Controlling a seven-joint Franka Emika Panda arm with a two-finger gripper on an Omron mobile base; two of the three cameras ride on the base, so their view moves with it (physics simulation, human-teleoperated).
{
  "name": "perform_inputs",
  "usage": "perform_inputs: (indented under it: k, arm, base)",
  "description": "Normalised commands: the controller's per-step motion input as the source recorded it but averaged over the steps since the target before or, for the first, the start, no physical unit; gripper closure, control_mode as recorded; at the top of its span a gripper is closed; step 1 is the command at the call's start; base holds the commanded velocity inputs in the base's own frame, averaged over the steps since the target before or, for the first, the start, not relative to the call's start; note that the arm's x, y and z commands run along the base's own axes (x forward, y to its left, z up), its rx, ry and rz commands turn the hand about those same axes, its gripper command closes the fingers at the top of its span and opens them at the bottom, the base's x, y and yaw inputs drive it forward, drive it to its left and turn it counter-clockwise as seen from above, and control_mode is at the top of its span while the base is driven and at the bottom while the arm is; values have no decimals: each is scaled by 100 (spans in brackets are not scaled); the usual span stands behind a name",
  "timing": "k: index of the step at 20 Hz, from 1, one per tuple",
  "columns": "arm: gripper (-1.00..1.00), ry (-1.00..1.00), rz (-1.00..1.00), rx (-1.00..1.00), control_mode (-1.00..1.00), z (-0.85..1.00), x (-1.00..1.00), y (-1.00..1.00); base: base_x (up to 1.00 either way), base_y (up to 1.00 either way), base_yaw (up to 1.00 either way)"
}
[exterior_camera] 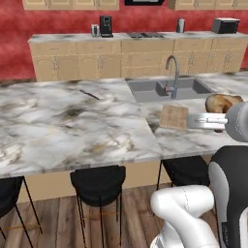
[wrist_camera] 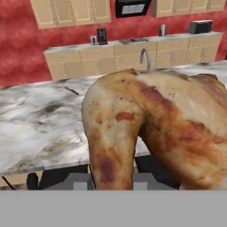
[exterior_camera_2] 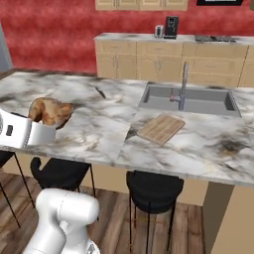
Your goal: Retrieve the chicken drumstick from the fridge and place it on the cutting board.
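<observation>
While it hangs in front of the marble island counter (exterior_camera_2: 89, 131), the chicken drumstick (exterior_camera_2: 49, 112) is clamped between the gripper (wrist_camera: 113, 181) fingers, glossy and golden-brown, looming large in the hand view. The cutting board (exterior_camera_2: 160, 128) lies flat on the counter just in front of the grey sink (exterior_camera_2: 198, 99), well apart from the drumstick. A faucet (exterior_camera_2: 184, 84) rises at the basin.

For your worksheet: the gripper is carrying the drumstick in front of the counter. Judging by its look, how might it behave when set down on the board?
The drumstick looks glossy, so it may slip from the gripper. Its lumpy, rounded shape could rock or roll on the flat board. It holds its shape in the grip, so it is probably stiff rather than floppy.
</observation>
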Motion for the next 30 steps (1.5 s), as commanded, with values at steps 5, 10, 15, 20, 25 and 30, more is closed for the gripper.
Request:
perform_inputs:
  k: [5,10,15,20,25,30]
  arm:
    - [100,0,0,0,100,0,0,0]
    - [100,0,0,0,100,0,0,0]
    - [100,0,0,0,100,0,0,0]
    - [100,0,0,0,100,0,0,0]
    - [100,0,0,0,100,0,0,0]
    - [100,0,0,0,100,0,0,0]
  base:
    - [3,-72,0]
    - [29,-37,0]
    - [58,-27,0]
    - [37,-8,0]
    - [9,0,0]
    - [0,0,0]
